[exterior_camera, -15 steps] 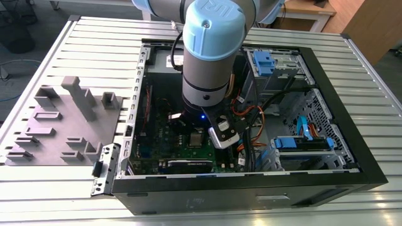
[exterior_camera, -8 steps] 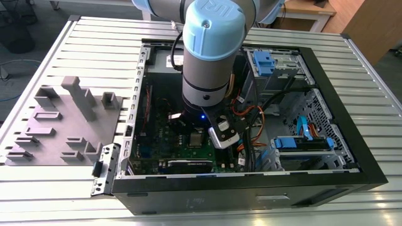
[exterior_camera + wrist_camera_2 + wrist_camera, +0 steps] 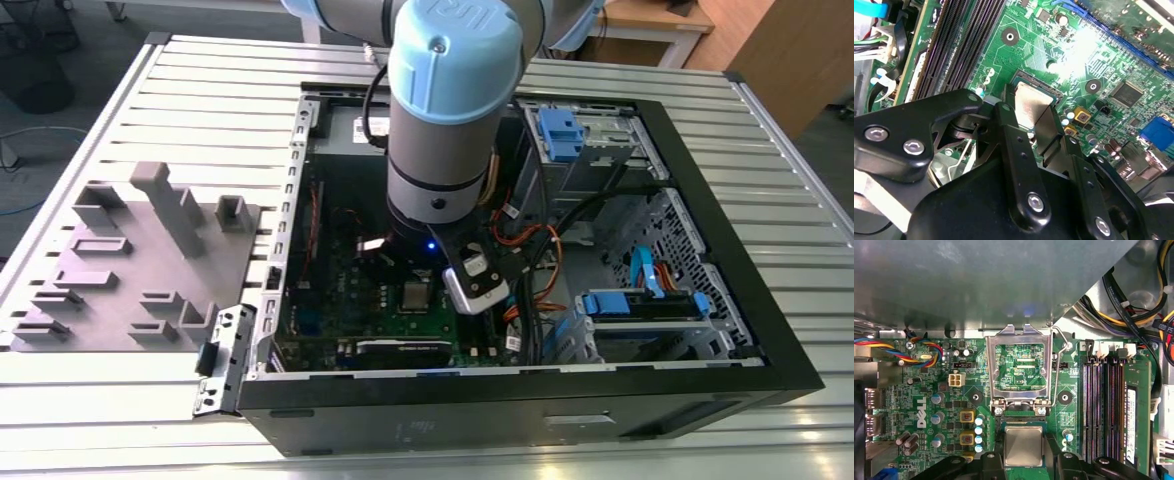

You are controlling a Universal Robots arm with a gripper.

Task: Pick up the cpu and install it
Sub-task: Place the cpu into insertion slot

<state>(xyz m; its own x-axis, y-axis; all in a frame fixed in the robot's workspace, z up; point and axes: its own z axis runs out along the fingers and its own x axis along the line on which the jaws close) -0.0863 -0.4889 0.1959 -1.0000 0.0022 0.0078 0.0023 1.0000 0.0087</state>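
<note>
The cpu (image 3: 1024, 445), a small silvery square chip, lies level at the motherboard's socket, just below the hinge of the raised load plate (image 3: 1018, 338). My gripper (image 3: 1024, 460) hangs straight over it, one black finger (image 3: 990, 462) on each side of the chip. In the second wrist view the fingers (image 3: 1010, 131) press against opposite edges of the cpu (image 3: 1030, 105), so my gripper (image 3: 1031, 117) is shut on it. In the exterior view the arm reaches down into the open computer case and the cpu (image 3: 418, 294) shows just under the wrist. Whether the chip rests in the socket or hovers just above it, I cannot tell.
Black memory slots (image 3: 1104, 405) run beside the socket, and the socket lever (image 3: 1056, 365) stands up. Orange and black cables (image 3: 534, 250) and blue drive bays (image 3: 641, 300) crowd the case on the exterior view's right. A grey moulded tray (image 3: 120, 260) sits outside the case (image 3: 534, 400) on the left.
</note>
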